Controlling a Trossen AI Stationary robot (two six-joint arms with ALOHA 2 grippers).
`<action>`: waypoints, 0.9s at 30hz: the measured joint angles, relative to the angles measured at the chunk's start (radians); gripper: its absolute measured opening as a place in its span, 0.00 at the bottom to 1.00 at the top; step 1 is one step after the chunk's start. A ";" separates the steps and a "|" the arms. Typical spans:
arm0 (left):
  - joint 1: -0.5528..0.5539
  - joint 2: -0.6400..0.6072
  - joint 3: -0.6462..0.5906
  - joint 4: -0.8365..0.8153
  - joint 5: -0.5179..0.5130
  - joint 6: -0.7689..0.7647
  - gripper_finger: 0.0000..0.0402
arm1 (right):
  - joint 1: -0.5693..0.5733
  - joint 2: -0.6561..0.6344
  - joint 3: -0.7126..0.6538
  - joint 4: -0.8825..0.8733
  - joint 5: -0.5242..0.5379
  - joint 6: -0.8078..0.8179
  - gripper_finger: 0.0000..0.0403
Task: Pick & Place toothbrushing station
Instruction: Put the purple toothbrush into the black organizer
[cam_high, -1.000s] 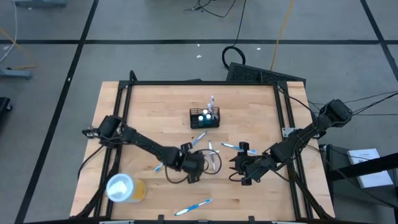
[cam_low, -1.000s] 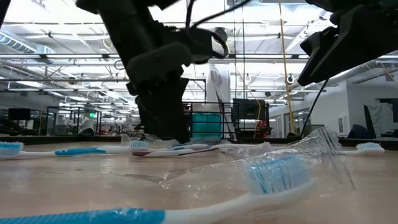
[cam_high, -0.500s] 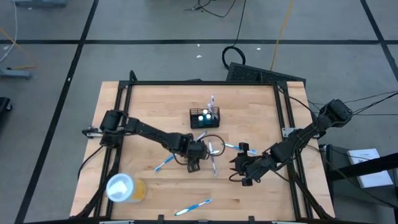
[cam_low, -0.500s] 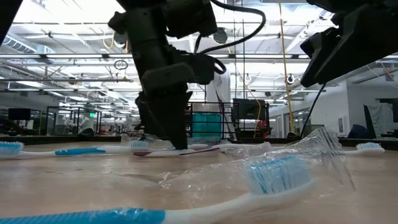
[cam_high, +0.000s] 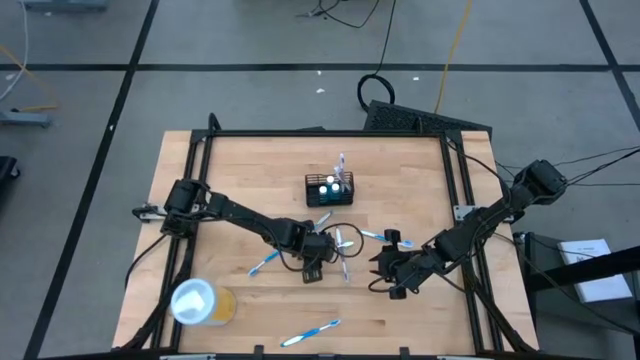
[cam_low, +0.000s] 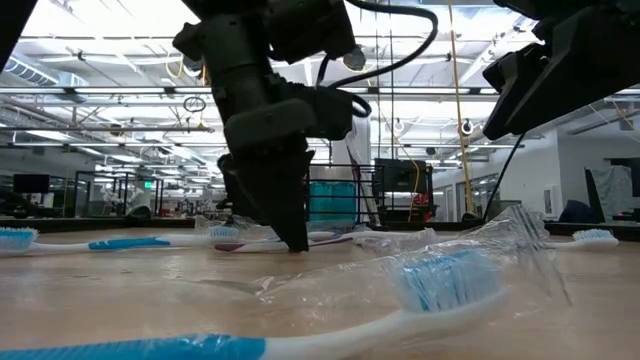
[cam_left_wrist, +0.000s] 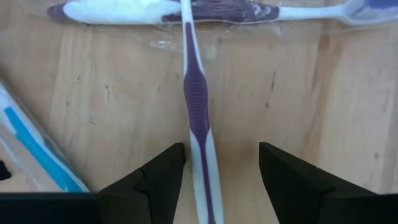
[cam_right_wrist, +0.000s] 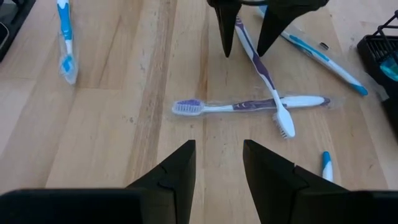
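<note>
the right claw (cam_right_wrist: 217, 163) has its two dark fingers apart above the bare wooden tabletop (cam_right_wrist: 124, 99), with nothing between them. farther off, the left claw (cam_right_wrist: 245, 34) points down with its fingers on both sides of a purple toothbrush (cam_right_wrist: 261, 71). this one lies across a second purple toothbrush (cam_right_wrist: 249, 106) in clear wrap. a blue toothbrush (cam_right_wrist: 65, 37) lies well apart from them.

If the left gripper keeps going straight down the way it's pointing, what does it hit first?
Most likely the purple toothbrush: the left gripper stands open with that handle between its fingers, just above the wooden table.
</note>
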 joint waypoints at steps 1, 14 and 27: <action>0.000 0.010 0.000 0.003 -0.001 -0.005 0.54 | 0.000 0.000 0.000 0.003 0.000 0.001 0.32; 0.029 0.026 -0.003 -0.013 -0.020 -0.002 0.24 | 0.000 0.000 0.000 0.004 -0.012 -0.004 0.32; 0.022 0.013 -0.006 -0.004 -0.028 0.012 0.08 | 0.006 0.000 0.000 0.004 -0.023 -0.008 0.32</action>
